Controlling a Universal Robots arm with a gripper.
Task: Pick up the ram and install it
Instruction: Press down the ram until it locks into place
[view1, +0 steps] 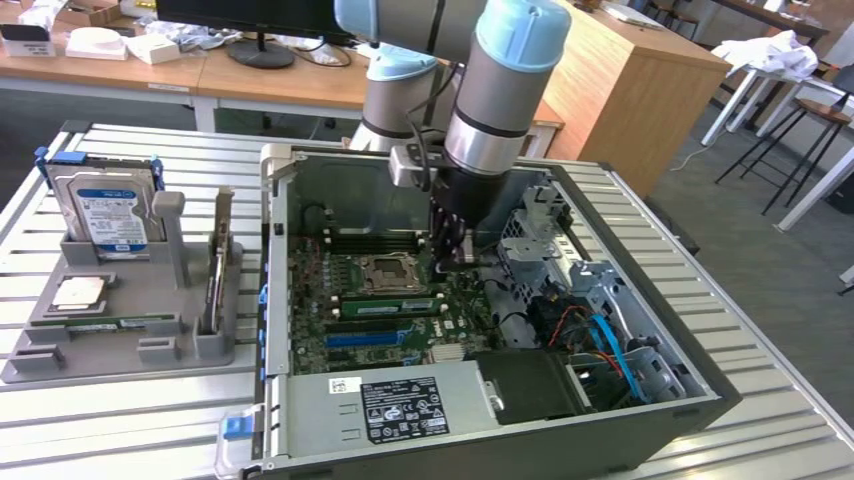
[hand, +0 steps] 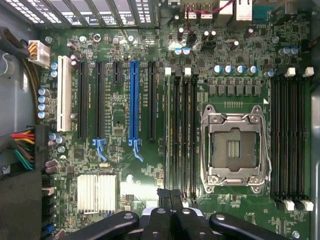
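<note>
Slatted metal table (view1: 120, 420), open case (view1: 699, 398) on top. Gripper (view1: 454, 255) hangs inside over the board, fingers pressed together, pinching nothing. Ram (view1: 387, 305) stands in a slot beside the socket (view1: 396, 270), fingertips near its end. Spare ram (view1: 107, 322) lies in the tray (view1: 80, 358).

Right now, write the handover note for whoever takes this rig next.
Gripper: shut, nothing in it, low over the motherboard beside the CPU socket.
First ram: standing in a slot next to the socket; looks seated.
Second ram: lying in the grey holder outside the case, not yet picked up.
Latches: cannot tell.
</note>
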